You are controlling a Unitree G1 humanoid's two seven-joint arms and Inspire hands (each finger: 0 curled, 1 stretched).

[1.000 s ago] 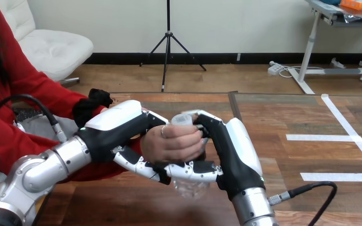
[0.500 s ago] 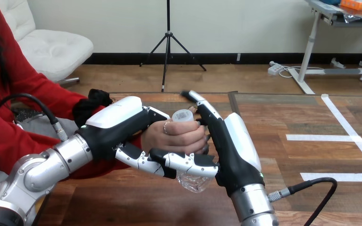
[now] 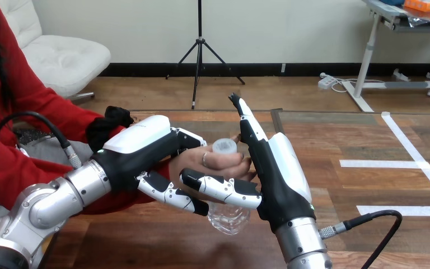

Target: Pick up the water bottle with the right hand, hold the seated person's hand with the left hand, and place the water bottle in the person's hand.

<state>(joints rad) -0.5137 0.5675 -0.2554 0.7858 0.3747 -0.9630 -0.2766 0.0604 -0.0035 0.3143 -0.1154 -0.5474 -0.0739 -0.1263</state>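
Water bottle [image 3: 227, 216] sits in the person's hand [image 3: 215, 165]; we'd ease the straight-fingered right hand [image 3: 280, 168] away slowly, left hand [image 3: 140, 143] curled round that hand.

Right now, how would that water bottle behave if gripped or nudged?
The water bottle looks like clear thin plastic, so probably light and crushable under a firm grip. Tall and narrow, it would likely tip if nudged; on its side, roll.
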